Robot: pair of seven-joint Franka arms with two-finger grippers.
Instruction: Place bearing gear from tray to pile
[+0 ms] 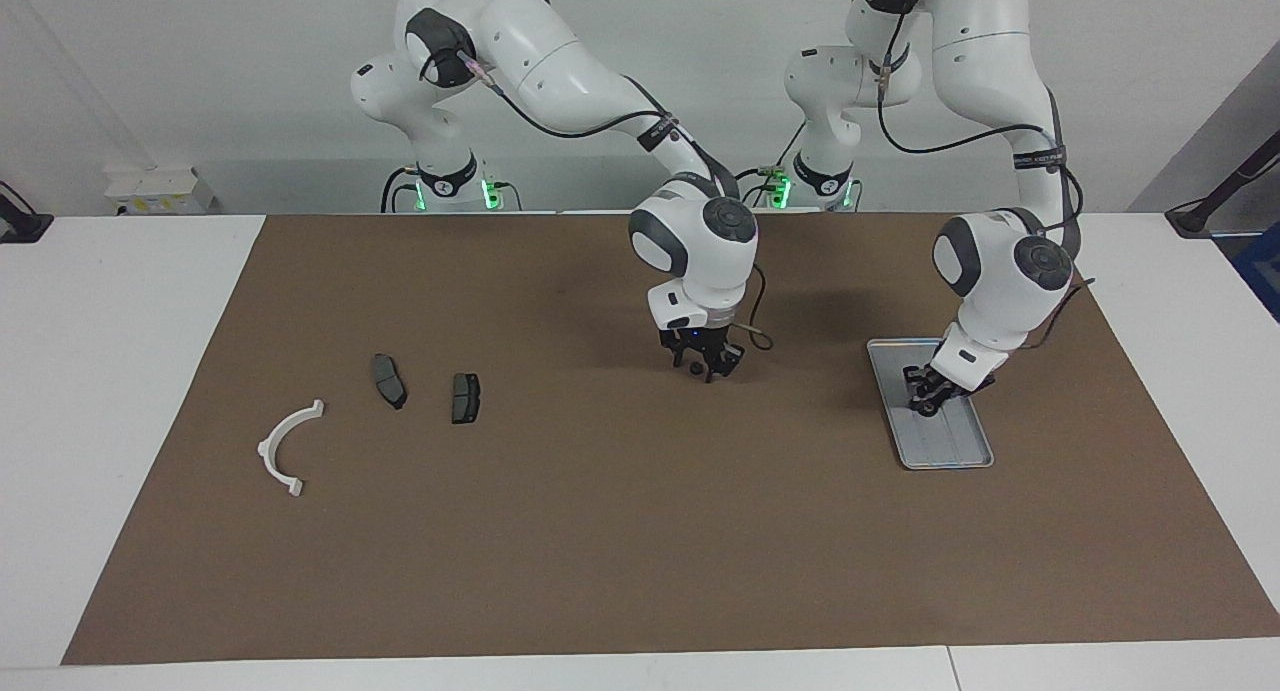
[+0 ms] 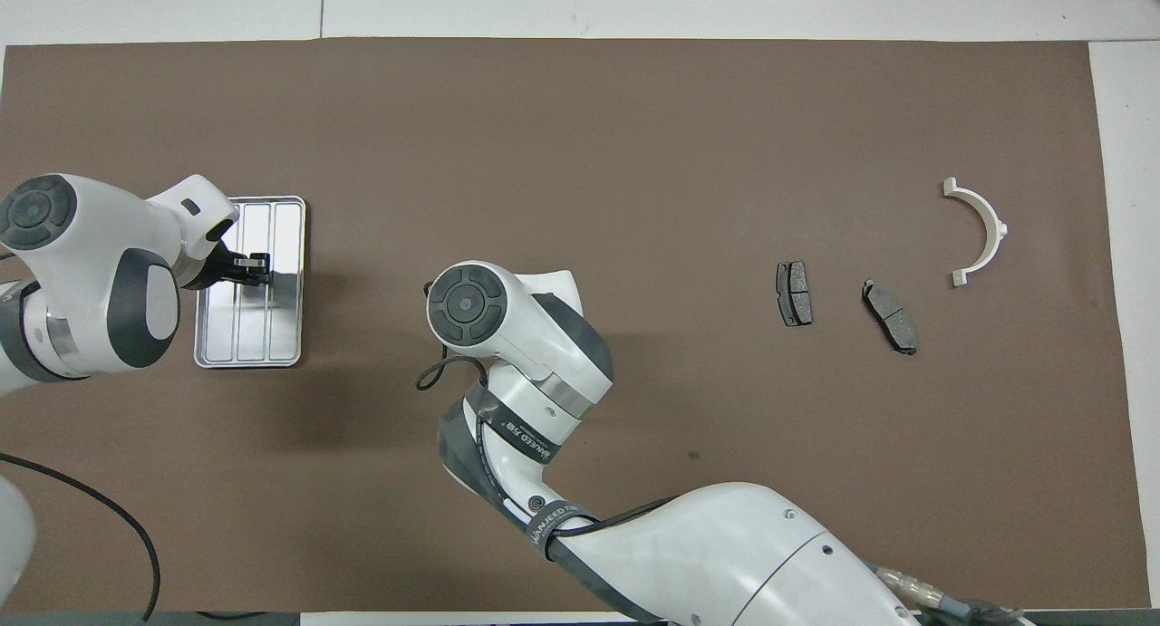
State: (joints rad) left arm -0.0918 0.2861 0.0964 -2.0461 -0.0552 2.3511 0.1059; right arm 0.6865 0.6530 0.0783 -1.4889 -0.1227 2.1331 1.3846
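Left gripper (image 1: pixel 932 399) is sitting low inside the tray (image 1: pixel 968 455), fingers drawn in around a small dark round part, the bearing gear (image 1: pixel 928 407), which is lying on the tray floor about midway along; the fingers look clenched on it, though contact itself is too small to confirm. In the overhead view the same left gripper (image 2: pixel 256 268) is showing over the middle ridges of the tray (image 2: pixel 288 341). The tray is resting on the brown mat (image 1: pixel 640 531) toward the left arm's end of the table. Right gripper (image 1: pixel 703 365) is hanging low over the bare middle of the mat, fingers pulled close around a small dark round piece (image 1: pixel 695 367); whether it is actually gripping that piece cannot be told. In the overhead view the right arm's wrist is covering its own gripper. The pile is lying toward the right arm's end: the white arc (image 1: pixel 287 447) is lying closest to that end and farthest from the robots, with two dark plates (image 1: pixel 388 380) (image 1: pixel 465 397) just apart from each other beside it, all well apart from both grippers.
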